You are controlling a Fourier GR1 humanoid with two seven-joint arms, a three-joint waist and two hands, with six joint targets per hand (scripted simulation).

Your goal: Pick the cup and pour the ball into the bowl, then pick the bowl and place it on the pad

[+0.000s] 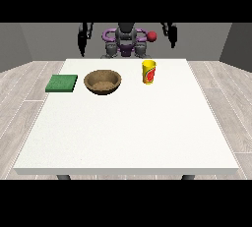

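Brown wooden bowl [102, 81] sits nearest me; green pad [62, 83] at its 9 o'clock, yellow cup [149, 71] with red print at 2 o'clock, upright. Both hands [84, 37] [171, 32] raised, empty; finger state I can't tell.

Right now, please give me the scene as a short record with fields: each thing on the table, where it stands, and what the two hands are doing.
table: large, white
cup: yellow with red mark, upright, far side, at the view's right of the bowl
bowl: brown, between pad and cup, apart from both
pad: green, flat, near the table's edge at the view's left
ball: red, off the table, beside the robot's purple ring at the view's right
hand at the view's left: raised behind the table, touching nothing
hand at the view's right: raised, touching nothing
task stage: cup not yet picked
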